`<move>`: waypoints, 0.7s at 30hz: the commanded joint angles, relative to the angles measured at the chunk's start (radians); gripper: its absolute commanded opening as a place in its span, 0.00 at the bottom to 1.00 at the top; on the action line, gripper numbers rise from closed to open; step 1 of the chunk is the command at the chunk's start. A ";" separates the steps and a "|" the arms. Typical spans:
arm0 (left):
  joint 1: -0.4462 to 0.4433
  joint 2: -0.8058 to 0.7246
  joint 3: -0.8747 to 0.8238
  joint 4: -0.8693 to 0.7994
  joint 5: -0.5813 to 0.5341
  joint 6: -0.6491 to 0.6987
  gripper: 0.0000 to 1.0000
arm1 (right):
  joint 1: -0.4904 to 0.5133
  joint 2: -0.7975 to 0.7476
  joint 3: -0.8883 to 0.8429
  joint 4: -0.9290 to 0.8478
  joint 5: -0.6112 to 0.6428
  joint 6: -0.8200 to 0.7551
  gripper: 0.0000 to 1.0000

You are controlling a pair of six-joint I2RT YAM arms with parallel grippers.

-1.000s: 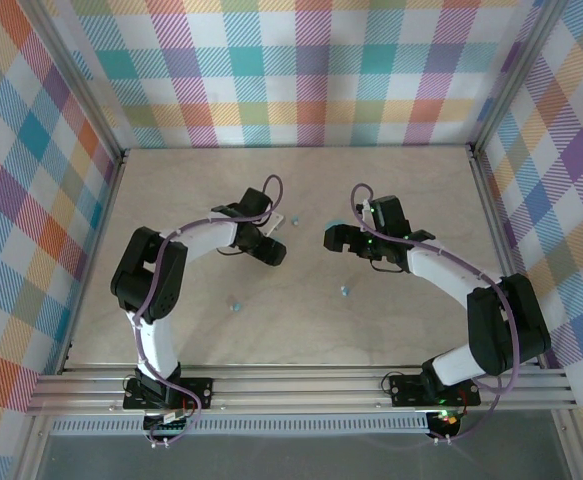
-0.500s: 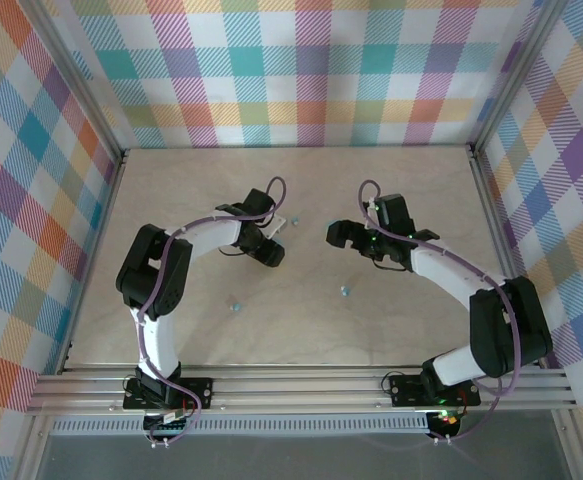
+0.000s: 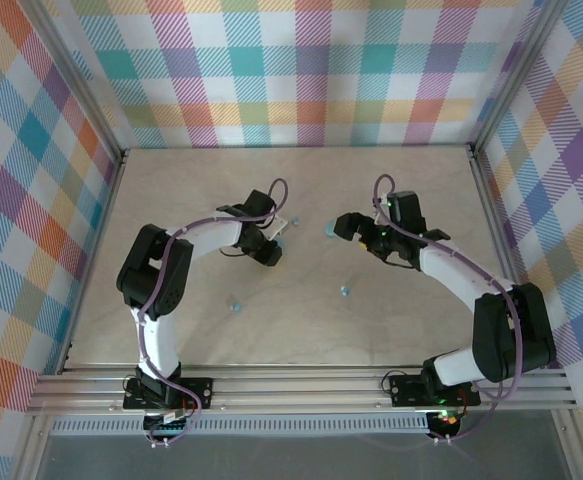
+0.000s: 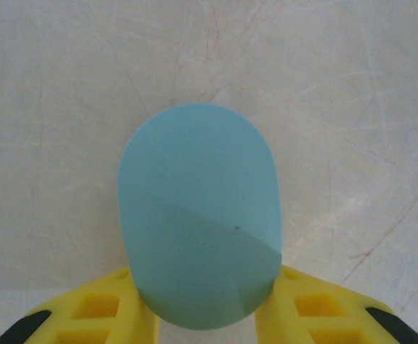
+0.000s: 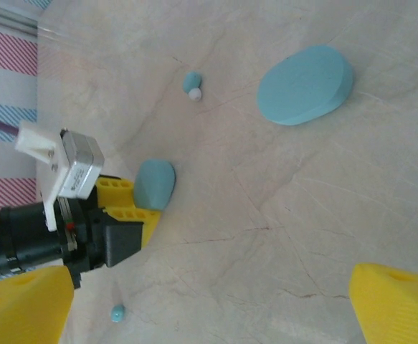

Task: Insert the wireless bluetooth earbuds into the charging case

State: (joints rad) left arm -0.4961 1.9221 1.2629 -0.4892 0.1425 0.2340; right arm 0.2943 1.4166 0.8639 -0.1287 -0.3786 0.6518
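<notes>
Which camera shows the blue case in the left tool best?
The left wrist view: the case sits large and central, gripped by the left tool. The right wrist view shows it small, side-on; the top view gives a blue sliver.

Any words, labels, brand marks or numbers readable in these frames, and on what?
None readable.
The light-blue case in the left end effector is blank apart from a tiny dark speck.
The loose case and the earbuds carry no marks.
The silver module on the left wrist shows no legible print.
</notes>
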 commanded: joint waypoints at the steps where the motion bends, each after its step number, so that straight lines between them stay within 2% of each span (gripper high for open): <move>1: -0.010 -0.099 -0.046 0.062 0.033 0.027 0.30 | -0.011 -0.020 -0.001 0.028 -0.087 0.026 0.97; 9: -0.021 -0.232 -0.077 0.066 0.102 0.059 0.30 | -0.005 0.026 0.052 -0.026 -0.223 0.046 0.92; 14: -0.039 -0.304 -0.089 0.061 0.218 0.087 0.31 | 0.043 0.085 0.094 -0.014 -0.318 0.067 0.87; 18: -0.042 -0.331 -0.075 0.016 0.313 0.105 0.32 | 0.086 0.128 0.144 -0.015 -0.393 0.042 0.87; 21: -0.042 -0.325 -0.066 -0.007 0.275 0.091 0.32 | 0.094 0.146 0.176 -0.086 -0.355 0.007 0.86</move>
State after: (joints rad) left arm -0.5301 1.6123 1.1881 -0.4496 0.3866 0.3119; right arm 0.3817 1.5524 0.9993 -0.1524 -0.7029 0.6937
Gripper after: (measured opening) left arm 0.321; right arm 0.863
